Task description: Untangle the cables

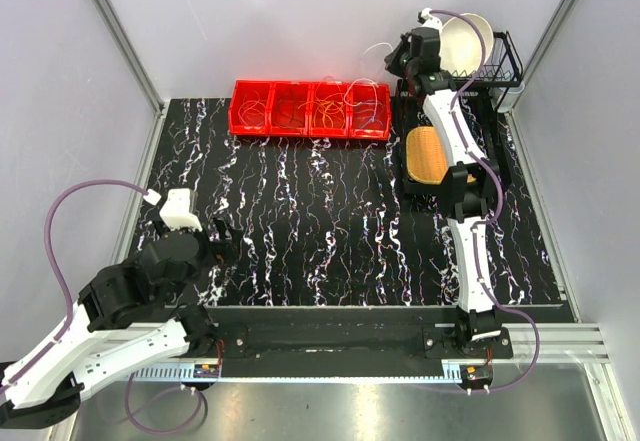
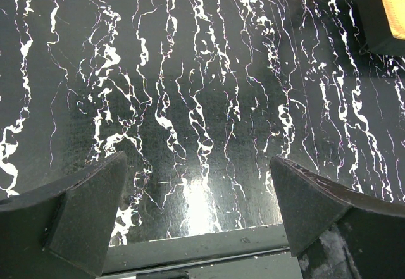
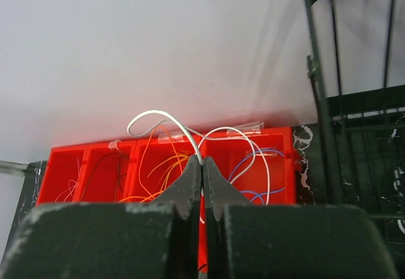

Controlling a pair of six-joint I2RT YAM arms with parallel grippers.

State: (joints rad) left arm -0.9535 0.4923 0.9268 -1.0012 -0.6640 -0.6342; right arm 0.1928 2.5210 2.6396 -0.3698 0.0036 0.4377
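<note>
A red four-compartment bin (image 1: pixel 310 109) at the back of the mat holds thin looped cables. In the right wrist view orange cables (image 3: pixel 158 165) lie in one compartment and blue cables (image 3: pixel 259 159) in the rightmost. My right gripper (image 3: pixel 202 163) is shut on a whitish cable (image 3: pixel 158 116), which loops above the bin (image 3: pixel 82 171). In the top view this gripper (image 1: pixel 397 61) is raised just right of the bin, with the whitish cable (image 1: pixel 373 52) at its tip. My left gripper (image 1: pixel 220 243) is open and empty, high over the mat at the left. Its fingers (image 2: pixel 82 209) stand wide apart.
A black wire rack with a white bowl (image 1: pixel 465 41) stands at the back right. A black tray with an orange-yellow object (image 1: pixel 427 154) lies in front of it, and that object also shows in the left wrist view (image 2: pixel 392 0). The marbled black mat (image 1: pixel 320 221) covers the table.
</note>
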